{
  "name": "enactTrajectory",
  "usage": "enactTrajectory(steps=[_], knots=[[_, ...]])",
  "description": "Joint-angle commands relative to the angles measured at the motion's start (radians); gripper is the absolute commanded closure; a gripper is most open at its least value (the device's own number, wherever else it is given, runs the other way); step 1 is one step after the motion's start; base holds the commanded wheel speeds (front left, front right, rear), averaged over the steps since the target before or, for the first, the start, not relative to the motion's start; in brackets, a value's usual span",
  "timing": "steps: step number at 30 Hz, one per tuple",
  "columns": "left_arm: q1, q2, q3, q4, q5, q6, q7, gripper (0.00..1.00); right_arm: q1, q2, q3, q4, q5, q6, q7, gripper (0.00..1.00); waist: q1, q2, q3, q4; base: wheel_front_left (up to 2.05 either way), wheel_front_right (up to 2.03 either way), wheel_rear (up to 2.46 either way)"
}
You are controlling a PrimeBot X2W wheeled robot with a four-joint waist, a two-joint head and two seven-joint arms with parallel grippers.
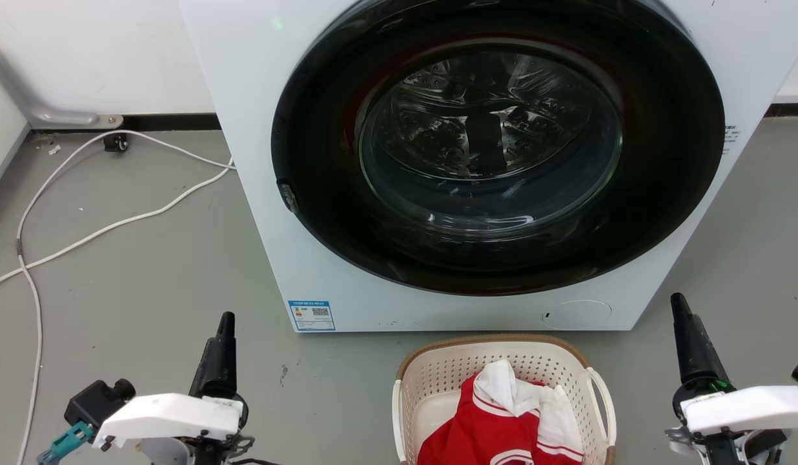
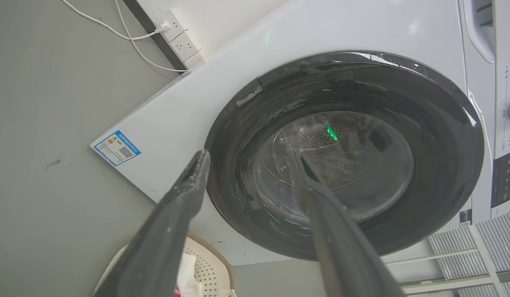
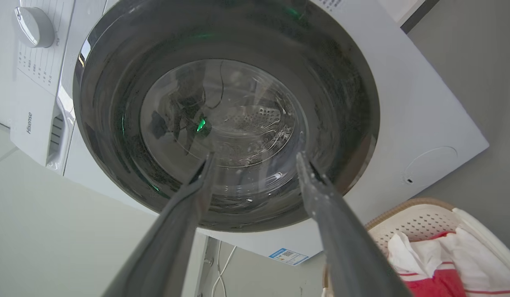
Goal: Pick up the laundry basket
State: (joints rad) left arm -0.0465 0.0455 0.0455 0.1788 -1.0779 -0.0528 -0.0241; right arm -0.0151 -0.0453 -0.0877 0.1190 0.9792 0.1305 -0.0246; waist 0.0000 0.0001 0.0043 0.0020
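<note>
Grey floor (image 1: 147,290) is carrying the laundry basket (image 1: 438,371) at lower centre, below the washer (image 1: 257,194); left tool (image 2: 251,156) and right tool (image 3: 255,154) are both gaping wide, gripping nothing.

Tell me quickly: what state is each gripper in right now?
Left gripper: open, holding nothing, not touching the laundry basket.
Right gripper: open, holding nothing, also not touching it.

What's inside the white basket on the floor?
A red and white piece of clothing lies bunched up in the laundry basket. A bit of the basket's bare bottom shows to its left. Anything under the clothing is covered, so I cannot tell.
</note>
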Motion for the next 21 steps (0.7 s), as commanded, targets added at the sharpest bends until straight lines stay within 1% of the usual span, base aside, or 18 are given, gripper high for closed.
enactTrajectory(steps=[1,21], knots=[[-0.005,0.004,-0.006,-0.02,0.044,0.005,-0.012,0.0,-0.004,-0.003,0.002,-0.028,-0.051,0.0,-0.011,0.0,0.0,-0.0001,0.0,0.0,0.0,0.0,0.0],[0.013,0.005,-0.063,-0.041,0.367,0.045,-0.077,0.0,0.034,-0.004,0.007,-0.069,-0.383,0.0,-0.076,0.0,0.0,-0.0001,-0.002,0.001,0.0,0.0,0.0]])
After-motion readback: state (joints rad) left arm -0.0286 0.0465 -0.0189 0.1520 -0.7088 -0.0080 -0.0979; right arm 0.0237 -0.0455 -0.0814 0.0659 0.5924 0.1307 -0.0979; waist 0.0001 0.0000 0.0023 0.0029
